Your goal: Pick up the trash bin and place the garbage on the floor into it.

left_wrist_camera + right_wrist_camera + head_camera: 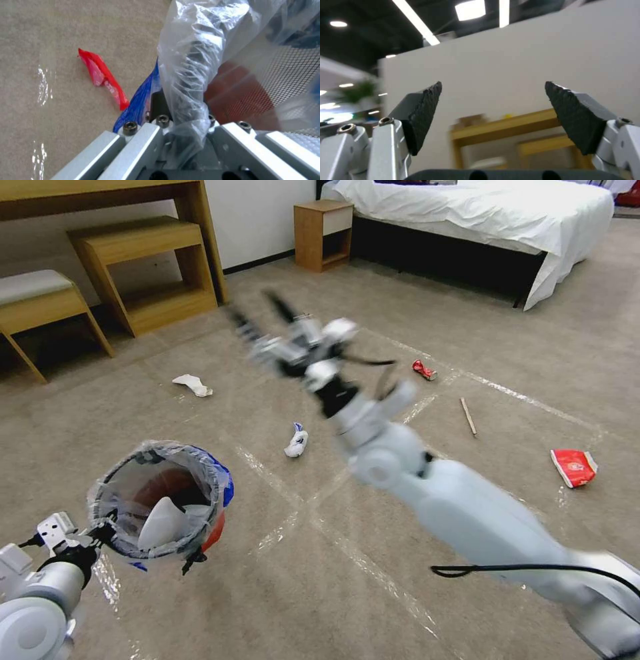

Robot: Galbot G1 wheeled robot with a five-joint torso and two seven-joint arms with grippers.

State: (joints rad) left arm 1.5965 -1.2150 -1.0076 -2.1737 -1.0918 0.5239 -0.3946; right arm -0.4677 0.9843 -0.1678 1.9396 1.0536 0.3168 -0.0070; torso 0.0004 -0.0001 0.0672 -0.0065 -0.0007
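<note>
My left tool [107, 533] clamps the trash bin [160, 500] by its rim, mouth tilted toward me above taped carpet [400, 553]; my right tool [263, 317] hangs wide open, empty, above the floor.

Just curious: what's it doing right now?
Left pincer clamped on trash bin rim. Right pincer open, raised, empty. Soda can, wrapper on floor.
</note>
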